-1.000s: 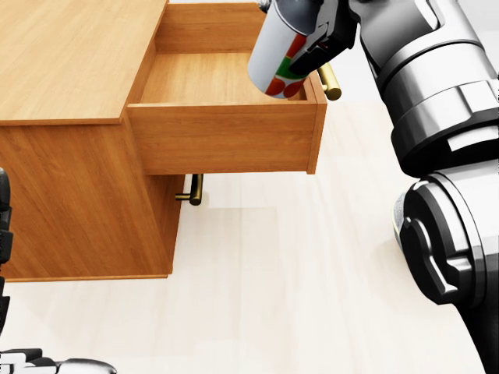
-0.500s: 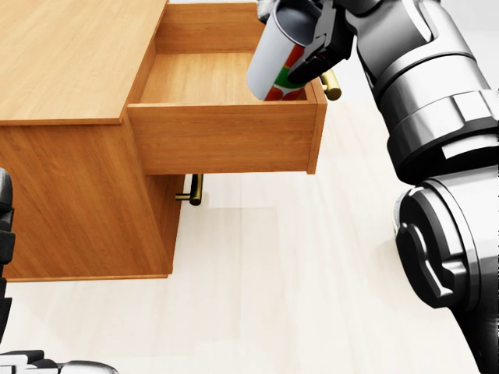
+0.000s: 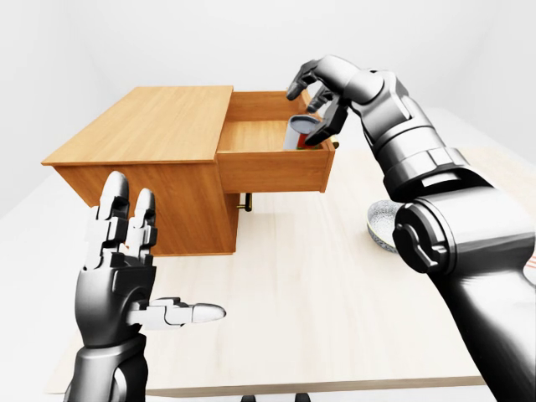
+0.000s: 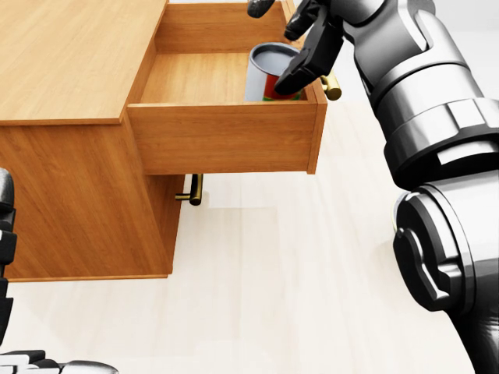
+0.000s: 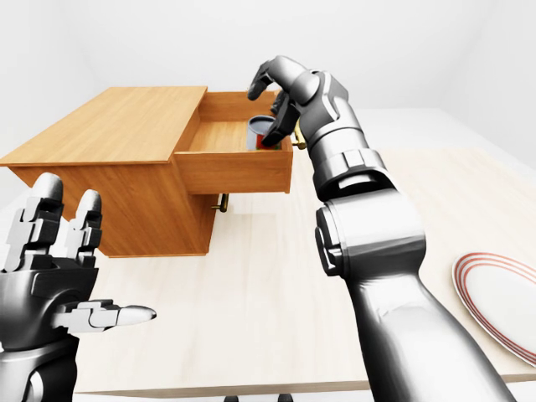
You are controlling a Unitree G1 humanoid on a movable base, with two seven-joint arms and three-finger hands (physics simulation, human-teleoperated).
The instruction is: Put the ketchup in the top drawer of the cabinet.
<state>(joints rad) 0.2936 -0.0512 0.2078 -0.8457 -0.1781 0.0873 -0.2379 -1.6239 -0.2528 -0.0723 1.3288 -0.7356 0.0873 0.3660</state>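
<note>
We see the right robot hand (image 4: 300, 35) with spread fingers above the ketchup (image 4: 269, 72), upright in the open top drawer (image 4: 226, 132), right corner.

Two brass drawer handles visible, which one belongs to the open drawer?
The upper handle, beside the right hand and the ketchup, at the pulled-out top drawer. The lower handle sits beneath it on the shut drawer.

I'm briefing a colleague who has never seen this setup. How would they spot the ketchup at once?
Find the light wooden cabinet on the pale table, then its pulled-out top drawer. At the drawer's right end in the head view, under the robot's open right hand, stands the white cylindrical ketchup bottle with a red-and-green label. It is the only thing in the drawer.
</note>
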